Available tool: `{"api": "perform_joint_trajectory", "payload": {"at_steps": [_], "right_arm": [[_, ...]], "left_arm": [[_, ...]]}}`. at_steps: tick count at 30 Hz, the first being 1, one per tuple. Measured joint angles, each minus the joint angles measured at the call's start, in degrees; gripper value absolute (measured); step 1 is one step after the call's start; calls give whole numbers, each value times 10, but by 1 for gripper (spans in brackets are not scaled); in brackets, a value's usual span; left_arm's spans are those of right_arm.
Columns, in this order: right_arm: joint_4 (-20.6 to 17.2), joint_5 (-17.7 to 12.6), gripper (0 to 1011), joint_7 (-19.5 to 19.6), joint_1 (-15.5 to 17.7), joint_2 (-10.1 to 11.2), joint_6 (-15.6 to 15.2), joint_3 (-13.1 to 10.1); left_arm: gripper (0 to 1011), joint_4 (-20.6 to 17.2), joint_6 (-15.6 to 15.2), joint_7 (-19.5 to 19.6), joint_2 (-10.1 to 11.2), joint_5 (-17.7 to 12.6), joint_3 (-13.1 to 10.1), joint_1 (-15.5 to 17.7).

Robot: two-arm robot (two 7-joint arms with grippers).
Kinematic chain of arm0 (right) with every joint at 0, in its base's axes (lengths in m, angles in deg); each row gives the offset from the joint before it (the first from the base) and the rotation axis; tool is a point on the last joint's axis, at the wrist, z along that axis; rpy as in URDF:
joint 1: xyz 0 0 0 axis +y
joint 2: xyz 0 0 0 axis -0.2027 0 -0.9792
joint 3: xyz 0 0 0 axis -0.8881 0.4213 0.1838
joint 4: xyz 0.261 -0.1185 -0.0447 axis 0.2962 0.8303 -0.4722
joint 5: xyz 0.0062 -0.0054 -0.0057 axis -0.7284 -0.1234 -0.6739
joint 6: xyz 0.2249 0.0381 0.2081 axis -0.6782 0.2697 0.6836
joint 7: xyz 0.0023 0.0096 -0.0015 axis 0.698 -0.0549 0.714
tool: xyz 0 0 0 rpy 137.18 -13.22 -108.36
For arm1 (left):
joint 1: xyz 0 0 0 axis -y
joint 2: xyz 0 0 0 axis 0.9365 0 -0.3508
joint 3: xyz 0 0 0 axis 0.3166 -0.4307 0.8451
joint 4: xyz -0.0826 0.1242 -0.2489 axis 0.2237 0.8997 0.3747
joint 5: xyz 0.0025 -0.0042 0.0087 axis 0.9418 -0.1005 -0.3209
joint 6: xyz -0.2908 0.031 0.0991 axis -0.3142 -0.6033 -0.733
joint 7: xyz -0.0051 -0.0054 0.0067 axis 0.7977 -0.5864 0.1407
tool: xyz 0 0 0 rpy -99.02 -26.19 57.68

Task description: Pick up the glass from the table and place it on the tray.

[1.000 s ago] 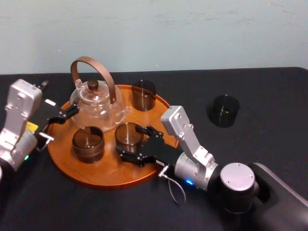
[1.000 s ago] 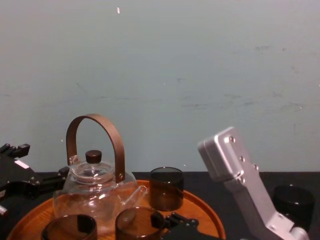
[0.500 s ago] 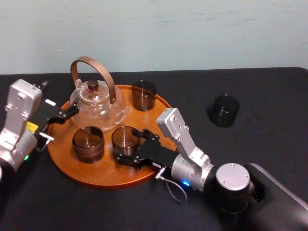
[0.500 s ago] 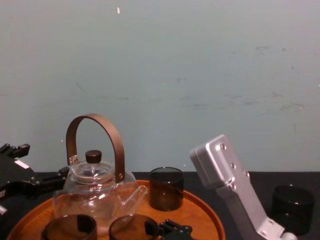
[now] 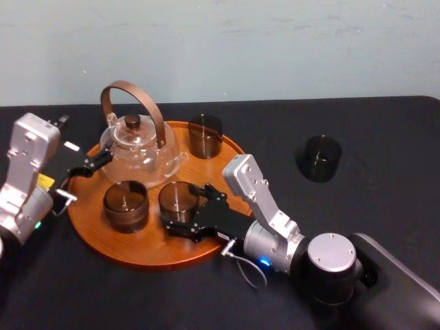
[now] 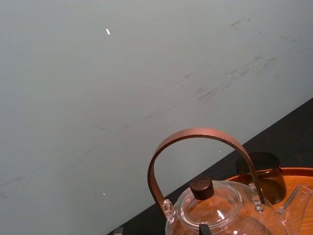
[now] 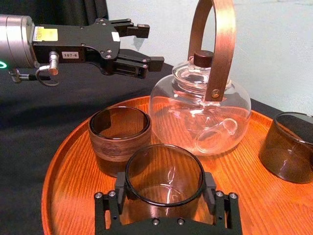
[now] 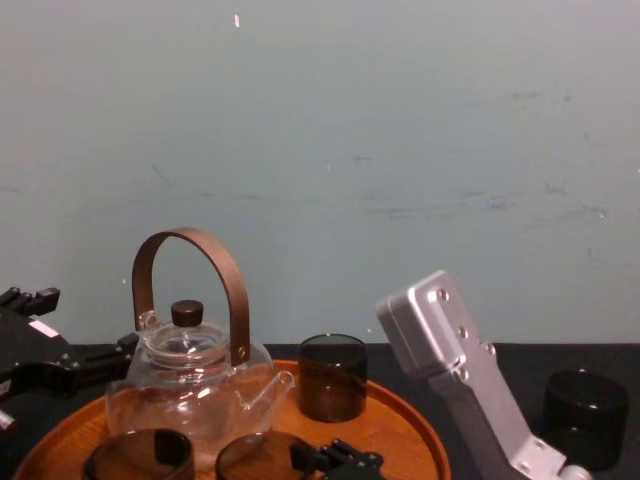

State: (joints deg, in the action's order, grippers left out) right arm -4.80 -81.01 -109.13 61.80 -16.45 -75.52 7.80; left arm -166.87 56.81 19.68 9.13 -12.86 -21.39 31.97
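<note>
The right claw [image 7: 165,196] reaches in over the tray's [image 5: 137,246] front part, its jaws closed on either side of a clear brownish glass [image 5: 177,198], which stands upright. The glass sits low over the wood; I cannot tell whether its base touches. Just to its left stands a second glass [image 5: 126,204], and a third glass [image 5: 205,135] stands at the tray's far edge. The teapot [image 5: 137,148] stands on the tray behind the second glass. The left claw [image 5: 95,163] hangs at the tray's left rim beside the teapot, jaws apart and empty. A dark glass [image 5: 322,158] stands on the table [image 5: 392,130], well to the right of the tray.
</note>
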Motion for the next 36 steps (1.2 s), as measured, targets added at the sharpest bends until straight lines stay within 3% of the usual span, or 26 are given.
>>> {"api": "perform_joint_trajectory", "payload": {"at_steps": [3, 14, 25, 36], "right_arm": [[0, 0, 1002, 0, 0, 0, 0, 0], [-11, -6, 1002, -3, 5, 5, 0, -2], [-83, -6, 1002, 5, 32, 31, -5, -8], [-173, -13, 1002, 17, 86, 72, -22, -25]], "left_arm": [[1001, 0, 0, 0, 0, 0, 0, 0], [1001, 0, 0, 0, 0, 0, 0, 0], [1001, 0, 0, 0, 0, 0, 0, 0], [1001, 0, 0, 0, 0, 0, 0, 0]]}}
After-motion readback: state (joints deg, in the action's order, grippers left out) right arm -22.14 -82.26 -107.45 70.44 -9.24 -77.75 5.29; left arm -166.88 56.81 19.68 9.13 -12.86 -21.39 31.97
